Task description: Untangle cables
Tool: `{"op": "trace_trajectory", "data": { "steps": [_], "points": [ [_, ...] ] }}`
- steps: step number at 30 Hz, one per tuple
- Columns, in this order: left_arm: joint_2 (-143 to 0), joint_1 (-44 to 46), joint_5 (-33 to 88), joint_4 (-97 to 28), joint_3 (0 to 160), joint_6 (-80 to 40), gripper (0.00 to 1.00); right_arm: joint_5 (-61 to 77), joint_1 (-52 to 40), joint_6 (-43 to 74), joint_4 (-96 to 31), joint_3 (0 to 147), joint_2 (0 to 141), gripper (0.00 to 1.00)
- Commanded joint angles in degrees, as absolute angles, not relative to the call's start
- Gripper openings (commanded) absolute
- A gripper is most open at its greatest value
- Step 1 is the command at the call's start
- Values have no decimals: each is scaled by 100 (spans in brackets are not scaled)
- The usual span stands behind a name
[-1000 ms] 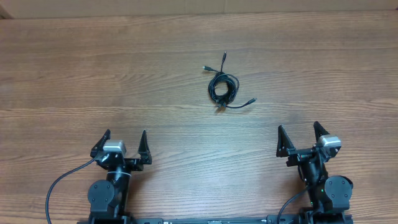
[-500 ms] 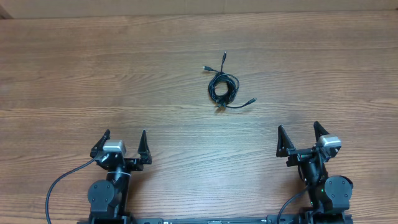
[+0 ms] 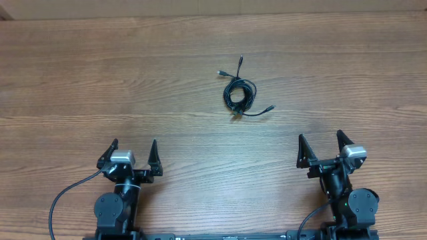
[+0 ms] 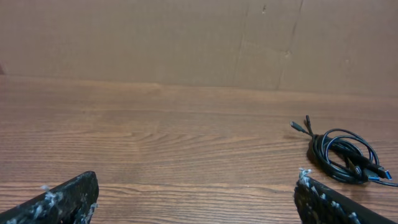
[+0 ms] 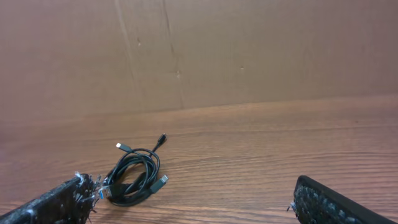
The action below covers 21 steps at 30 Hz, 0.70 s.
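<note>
Overhead view: the cables [image 3: 239, 95] lie as one small coiled knot on the bare wooden table [image 3: 80, 80], a little right of its middle and closer to the far edge than to the near one, well apart from both of my claws. My left claw [image 3: 133, 143] rests by the near edge toward the left corner, and my right claw [image 3: 320, 135] rests by the near edge toward the right corner. Both have their jaws spread wide and hold nothing. I judge the cords to be very light, limp and thin, so they should sag and trail when lifted, and the whole bundle will likely come up together if I pinch only one strand. The smooth black jacket may also slip through my pads, though I see nothing fragile beyond the small plugs. The best places to take hold look like the loose tails. Two plug ends [image 3: 230, 67] poke out toward the far edge, and a third tail [image 3: 267, 109] strays from the right side of the coil on the side nearer me. I would pinch a cord just behind a plug with one claw and pin or grip the coil itself with the other, then draw them apart. Against the earlier frames nothing differs. The knot sits in the same spot with the same shape, and both claws are parked where they were, just as wide.
</note>
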<state>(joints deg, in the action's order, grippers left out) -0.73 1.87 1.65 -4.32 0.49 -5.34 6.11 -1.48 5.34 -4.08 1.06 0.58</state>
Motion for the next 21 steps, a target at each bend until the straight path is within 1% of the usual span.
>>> {"op": "trace_trajectory", "data": {
  "steps": [1,6,13,21],
  "points": [
    [-27,189,130,-447,27,-427,100,423,-137,910,-366,60,16,100],
    [-27,189,130,-539,75,-429,100,89,-137,943,-709,283,16,100],
    [-126,189,104,-1372,545,-429,100,91,-137,945,-1413,755,80,100],
    [-1111,189,134,-1953,1319,-576,100,93,-137,1116,-1870,1326,854,100]
  ]
}}
